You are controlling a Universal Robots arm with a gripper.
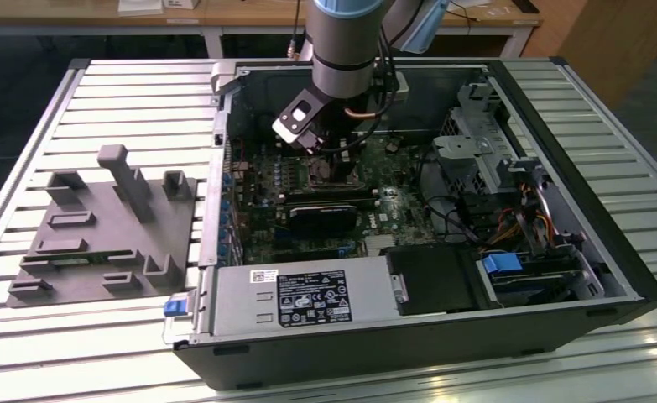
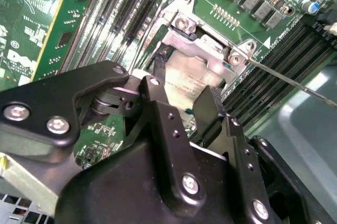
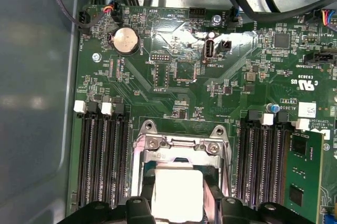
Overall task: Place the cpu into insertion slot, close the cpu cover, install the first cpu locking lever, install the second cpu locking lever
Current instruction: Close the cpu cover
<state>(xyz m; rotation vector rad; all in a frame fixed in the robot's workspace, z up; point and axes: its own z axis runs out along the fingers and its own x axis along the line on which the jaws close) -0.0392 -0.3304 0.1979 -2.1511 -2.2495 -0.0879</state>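
My gripper (image 1: 325, 156) reaches down into the open computer case (image 1: 597, 210) over the motherboard. In both wrist views its two black fingers (image 2: 158, 79) sit against opposite edges of the cpu (image 2: 184, 79), a pale silver square chip. The cpu (image 3: 176, 195) lies level at the insertion slot (image 3: 137, 163); I cannot tell whether it is fully seated. The silvery cpu cover (image 3: 181, 144) stands raised at its hinged end just beyond the chip, with two screws (image 2: 185, 22) showing. A thin wire locking lever (image 2: 295, 83) sticks out to one side, unlatched.
Long black memory slots (image 3: 100, 155) flank the socket on both sides. A black card (image 1: 322, 220), a power supply (image 1: 294, 298) and a drive cage (image 1: 485, 143) crowd the case. A grey fixture (image 1: 104, 235) lies on the slatted table at the exterior view's left.
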